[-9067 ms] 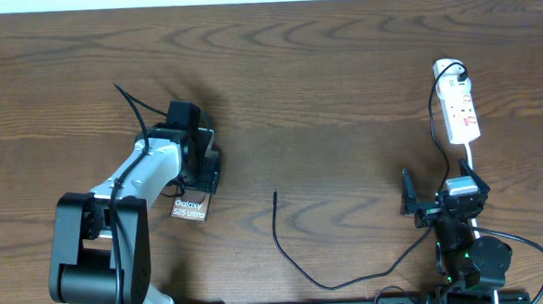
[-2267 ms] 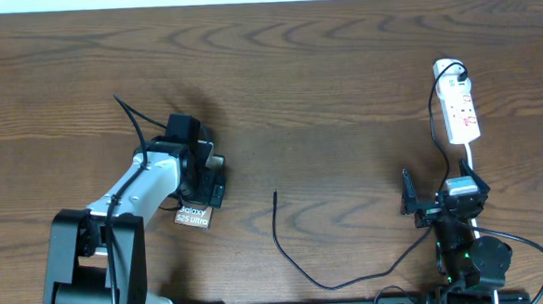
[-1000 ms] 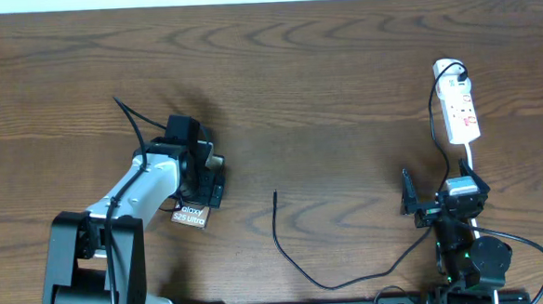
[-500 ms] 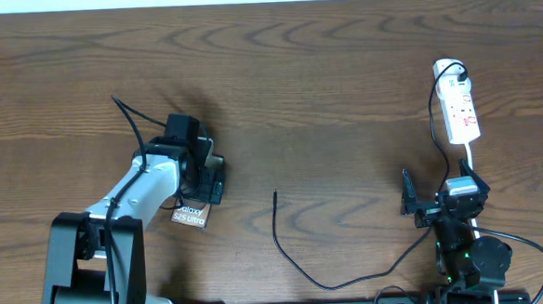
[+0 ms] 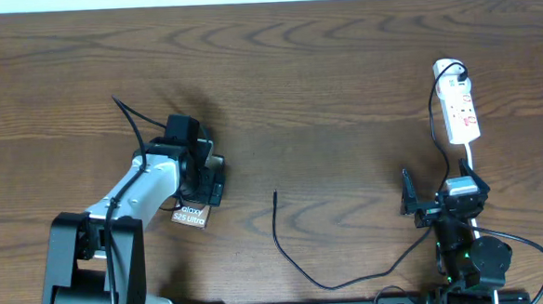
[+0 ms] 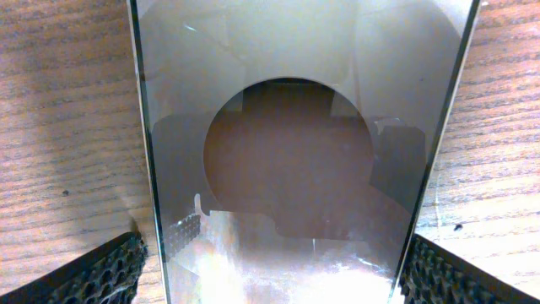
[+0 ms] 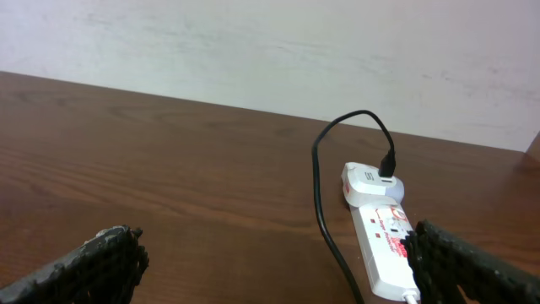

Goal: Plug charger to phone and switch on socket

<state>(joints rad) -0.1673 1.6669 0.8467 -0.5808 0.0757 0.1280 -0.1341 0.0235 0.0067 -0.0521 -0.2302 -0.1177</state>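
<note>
Our wooden bench [image 5: 342,74] carries everything. At lower left of the overhead view, the left tool [image 5: 201,182] is open wide around the phone [image 5: 190,213], not gripping it. It covers all but the end lettered "S25 Ultra". The charger [image 5: 286,249] curves across lower centre, its tip free and well apart from the phone. The socket [image 5: 460,109] lies at upper right, its red print unreadable. Below it the right tool [image 7: 272,241] gapes wide, holding nothing.
</note>
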